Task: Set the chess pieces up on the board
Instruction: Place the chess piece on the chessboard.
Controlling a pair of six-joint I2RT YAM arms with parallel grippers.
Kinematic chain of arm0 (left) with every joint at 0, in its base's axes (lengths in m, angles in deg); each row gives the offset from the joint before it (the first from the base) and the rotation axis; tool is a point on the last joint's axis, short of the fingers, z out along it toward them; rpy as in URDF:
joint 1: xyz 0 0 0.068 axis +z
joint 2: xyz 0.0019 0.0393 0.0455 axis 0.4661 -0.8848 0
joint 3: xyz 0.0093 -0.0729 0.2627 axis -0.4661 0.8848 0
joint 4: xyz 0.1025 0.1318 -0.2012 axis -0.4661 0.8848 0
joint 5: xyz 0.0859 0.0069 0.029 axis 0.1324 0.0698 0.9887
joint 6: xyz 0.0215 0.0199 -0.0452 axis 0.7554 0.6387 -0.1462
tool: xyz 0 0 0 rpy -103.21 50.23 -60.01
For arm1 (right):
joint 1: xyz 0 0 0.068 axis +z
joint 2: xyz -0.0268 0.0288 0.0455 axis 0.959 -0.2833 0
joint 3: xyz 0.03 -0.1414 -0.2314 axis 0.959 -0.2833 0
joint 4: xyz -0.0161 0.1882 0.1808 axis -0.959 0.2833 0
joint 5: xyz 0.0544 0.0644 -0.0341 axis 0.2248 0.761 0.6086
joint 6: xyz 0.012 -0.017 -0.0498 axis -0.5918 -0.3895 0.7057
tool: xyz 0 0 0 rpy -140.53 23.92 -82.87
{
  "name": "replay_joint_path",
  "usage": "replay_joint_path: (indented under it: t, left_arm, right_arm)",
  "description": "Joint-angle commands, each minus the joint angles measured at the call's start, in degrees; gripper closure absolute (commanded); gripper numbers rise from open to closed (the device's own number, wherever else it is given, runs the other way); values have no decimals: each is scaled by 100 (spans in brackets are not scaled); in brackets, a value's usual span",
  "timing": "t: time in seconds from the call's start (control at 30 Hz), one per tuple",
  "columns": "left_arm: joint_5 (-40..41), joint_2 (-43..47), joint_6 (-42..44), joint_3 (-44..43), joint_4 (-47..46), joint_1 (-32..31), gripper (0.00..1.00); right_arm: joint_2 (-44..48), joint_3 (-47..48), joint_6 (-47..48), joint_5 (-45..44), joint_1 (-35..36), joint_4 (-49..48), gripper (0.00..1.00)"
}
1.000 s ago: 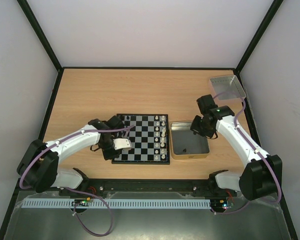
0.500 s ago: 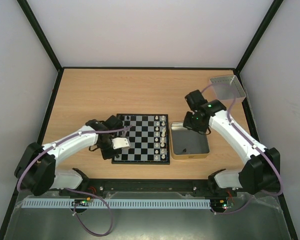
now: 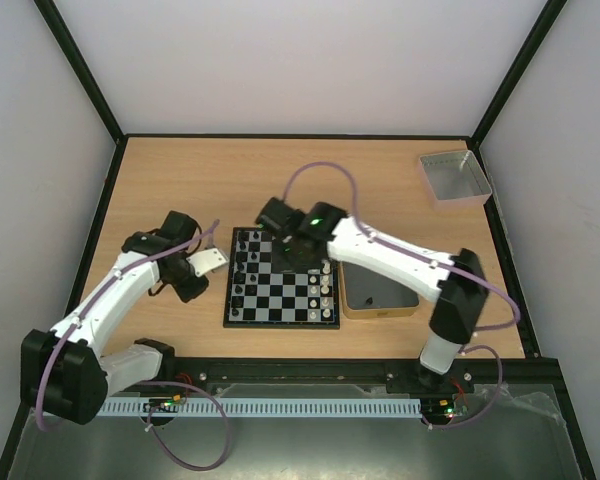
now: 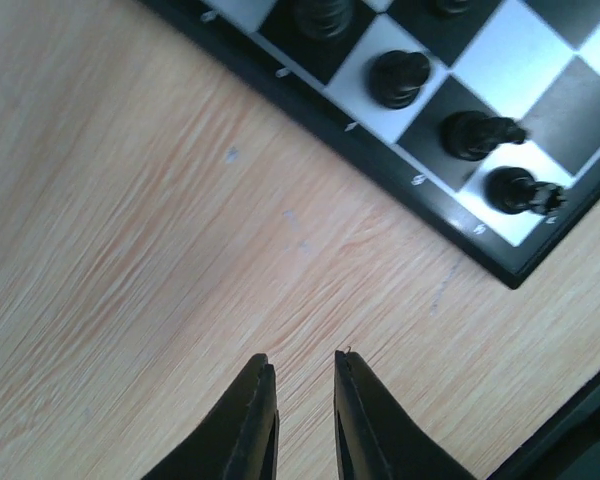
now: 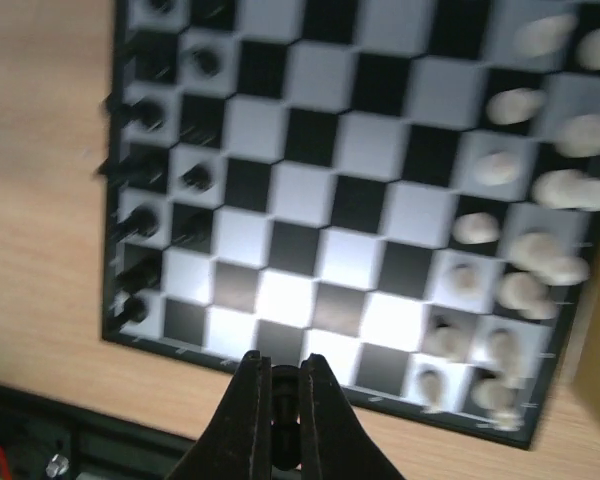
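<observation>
Chess pieces [image 3: 325,285] – top view: black files on the left and cream files on the right of the board [image 3: 280,292], mid-bench [image 3: 180,180] | left wrist: left pincer [image 4: 302,365] slightly parted, empty, over bare wood | right wrist: right pincer [image 5: 285,370] clenched on a black piece [image 5: 284,415] above the board's edge.

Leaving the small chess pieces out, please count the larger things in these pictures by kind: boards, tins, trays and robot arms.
Chessboard: 1
Gold-rimmed tin: 1
Clear grey tray: 1
Robot arms: 2
Total: 5
</observation>
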Motion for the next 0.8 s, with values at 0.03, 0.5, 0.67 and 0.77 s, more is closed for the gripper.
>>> replay_joint_path:
  t: [0.03,0.5,0.67,0.77]
  left_arm:
    - [20,311,-50,28,-51,635,80]
    - [291,491,-587,456,-809,1226,67]
    - [379,537,-804,487,-995,1443,63]
    - [407,557,-820,483,-1008,1464,63]
  right_arm:
    - [-905,847,-97,154,902,23,98]
    - [-1965,1040,150,473,1106,-442,98]
    - [-2226,1135,170,479,1116,-538,98]
    - [-2352,1239,179,459,1112,-555,98]
